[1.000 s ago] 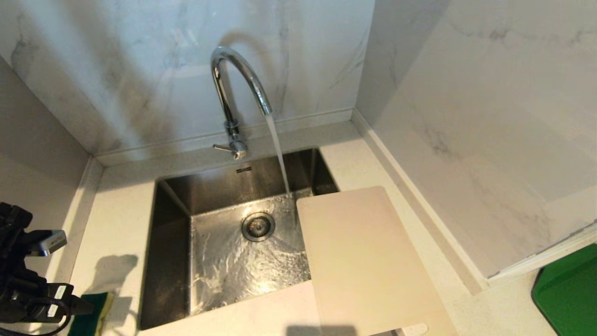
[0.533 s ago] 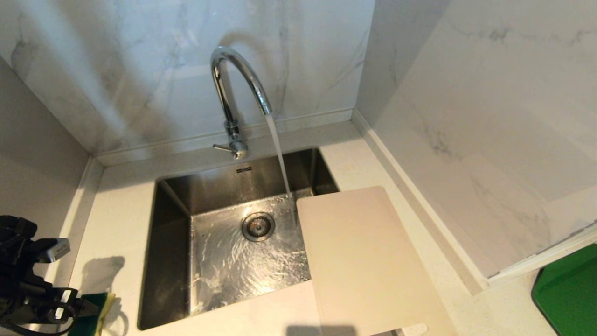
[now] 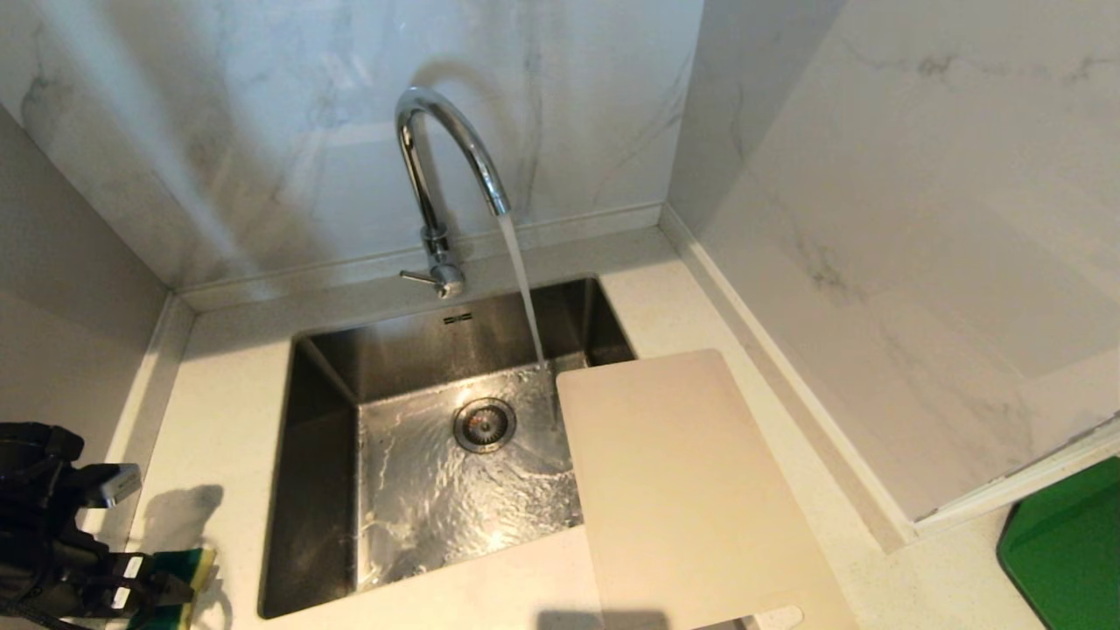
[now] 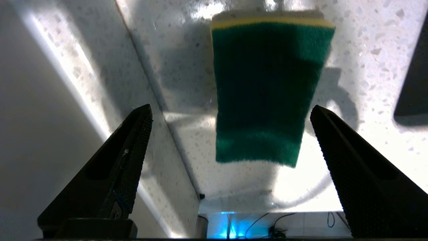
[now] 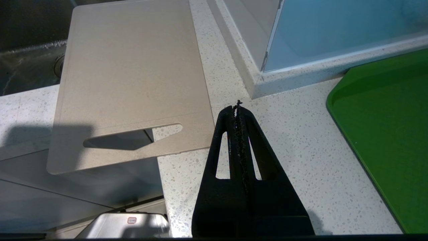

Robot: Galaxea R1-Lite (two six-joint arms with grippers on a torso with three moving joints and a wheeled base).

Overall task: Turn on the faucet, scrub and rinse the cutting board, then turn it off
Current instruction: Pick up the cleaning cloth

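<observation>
Water runs from the tall chrome gooseneck faucet (image 3: 442,166) into a steel sink (image 3: 324,490) while the left pincer (image 4: 230,115) hangs spread wide above a green and yellow sponge (image 4: 267,90).

The sponge lies flat on the speckled white worktop (image 3: 219,411) left of the sink, untouched between the pincer's tips. The large off-white plastic cutting board (image 3: 691,499) rests at the sink's right edge, partly over the basin. The right pincer (image 5: 238,108) is pressed together, empty, just beside the board's slot handle, with a green tray (image 5: 388,134) nearby.
</observation>
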